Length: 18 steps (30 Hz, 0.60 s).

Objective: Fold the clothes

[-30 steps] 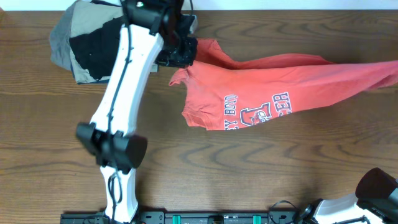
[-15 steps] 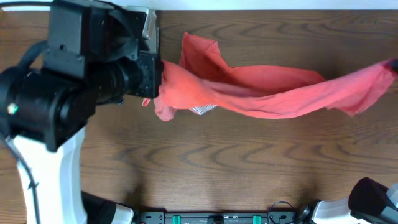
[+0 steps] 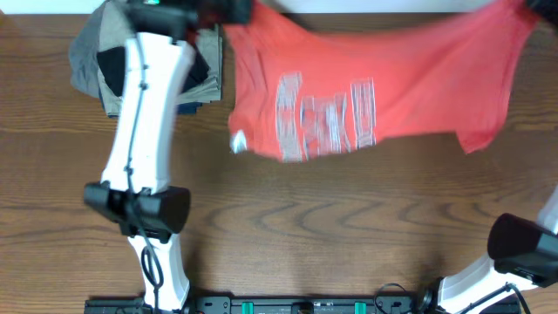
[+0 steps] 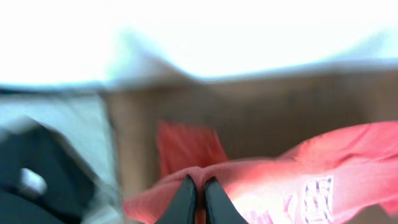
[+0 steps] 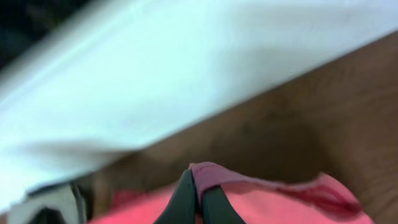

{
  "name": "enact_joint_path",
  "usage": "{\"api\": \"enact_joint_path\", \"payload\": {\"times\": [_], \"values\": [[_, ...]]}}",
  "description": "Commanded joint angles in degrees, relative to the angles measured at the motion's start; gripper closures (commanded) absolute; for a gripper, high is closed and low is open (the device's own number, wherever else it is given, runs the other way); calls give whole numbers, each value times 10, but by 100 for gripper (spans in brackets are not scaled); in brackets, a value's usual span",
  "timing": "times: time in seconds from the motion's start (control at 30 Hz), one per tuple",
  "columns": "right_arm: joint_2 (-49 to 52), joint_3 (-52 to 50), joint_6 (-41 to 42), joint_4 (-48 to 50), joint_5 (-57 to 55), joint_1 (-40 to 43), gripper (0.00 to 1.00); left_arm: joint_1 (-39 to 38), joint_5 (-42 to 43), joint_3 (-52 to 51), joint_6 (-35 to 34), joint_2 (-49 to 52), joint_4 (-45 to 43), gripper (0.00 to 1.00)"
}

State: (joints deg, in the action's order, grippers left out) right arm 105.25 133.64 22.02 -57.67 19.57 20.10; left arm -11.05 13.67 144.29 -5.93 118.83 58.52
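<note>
At about 10 o'clock in the overhead view, a stack of folded garments [image 3: 85, 63] in grey, black, khaki and navy is seen on the wooden table [image 3: 349, 227]. It is partly covered by the white left arm [image 3: 144, 113], which is stretched from 7 o'clock up to the far edge. In its wrist view the left gripper [image 4: 198, 188] is seen with its jaws pressed together on a pinched fold of the coral-red T-shirt [image 3: 418, 70]. The T-shirt is held up and spread wide between 11 and 1 o'clock, blurred, with white-outlined lettering [image 3: 327, 118] across its middle and a small white tag [image 3: 237, 141] at its lower left corner. Its right end is clamped by the right gripper [image 5: 195, 186], whose jaws are likewise closed on a bunched fold of fabric. Whether the hem is touching the table cannot be told.
</note>
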Motion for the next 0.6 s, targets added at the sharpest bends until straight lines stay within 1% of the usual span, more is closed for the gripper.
{"api": "enact_joint_path", "payload": {"times": [0.0, 0.03, 0.1, 0.17, 0.23, 0.4, 0.5, 0.57], "values": [[-34, 134, 28, -13, 29, 68, 99, 54, 19, 142, 14, -104, -17, 94], [-34, 162, 28, -22, 41, 89, 99, 69, 37, 163, 14, -118, -18, 94], [-34, 203, 17, -40, 75, 129, 99, 92, 48, 185, 14, -148, -21, 94], [-34, 215, 4, -63, 92, 155, 99, 108, 52, 185, 14, -171, -12, 94], [-32, 210, -15, -86, 93, 162, 99, 112, 54, 185, 14, -177, 17, 94], [-15, 147, -58, -147, 67, 129, 99, 102, 96, 147, 14, -134, 120, 94], [-3, 76, -65, -175, 9, 92, 99, 90, 109, 97, 14, -76, 191, 94], [-2, 29, -69, -175, -7, 76, 99, 81, 113, 61, 15, -41, 218, 94]]}}
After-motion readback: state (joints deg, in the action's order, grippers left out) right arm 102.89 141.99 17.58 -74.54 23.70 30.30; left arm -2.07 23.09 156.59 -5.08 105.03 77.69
